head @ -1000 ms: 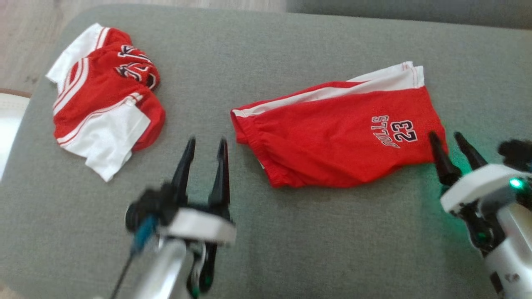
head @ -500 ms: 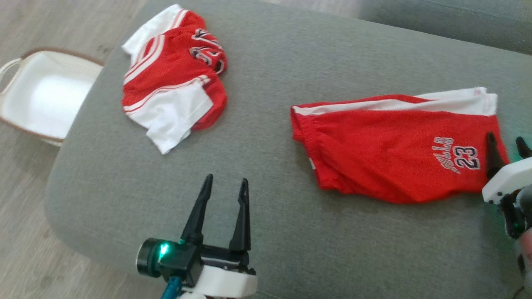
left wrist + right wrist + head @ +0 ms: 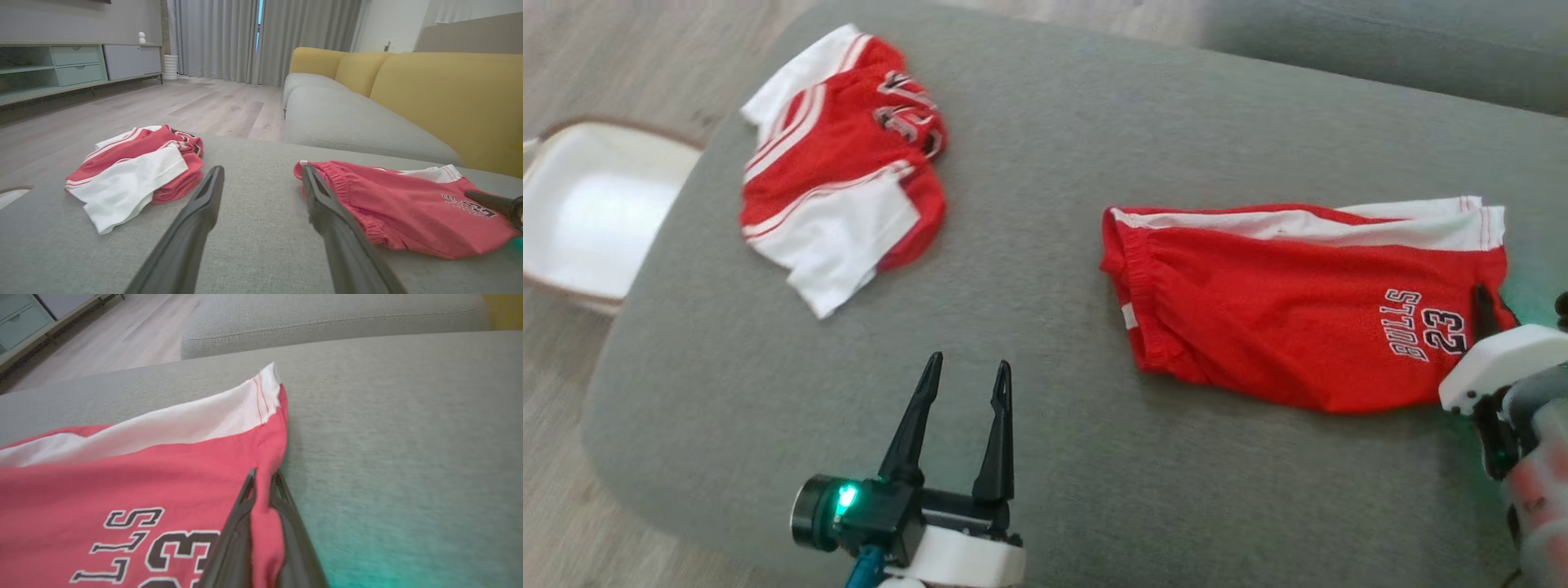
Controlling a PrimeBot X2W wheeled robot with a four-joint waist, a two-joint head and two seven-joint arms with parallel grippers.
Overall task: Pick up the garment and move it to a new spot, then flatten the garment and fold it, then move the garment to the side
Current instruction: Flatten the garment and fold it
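The garment [image 3: 1298,310], red shorts with a white side stripe and "BULLS 23" printed near the leg hem, lay flat on the right half of a grey cushion [image 3: 1045,474]. The right gripper [image 3: 264,479] had closed since a second earlier, when its fingers stood apart beside the hem corner. Now they were pinched narrowly on a ridge of red hem fabric. That suggested the grasp was made, ready for folding the leg end over or dragging the shorts aside. The whole head view had also shifted, which was the camera moving, not the clothes.

The left gripper [image 3: 968,367] hovered over bare cushion, fingers wide apart and holding nothing, clear of the waistband. A crumpled pile [image 3: 841,196] of red and white clothing lay well apart to the left, near the cushion's edge. A white basket [image 3: 596,212] sat on the floor beyond it.

The right wrist view showed cloth caught between the fingers, which the head view left unclear. The left wrist view showed a yellow sofa back [image 3: 441,94] behind.
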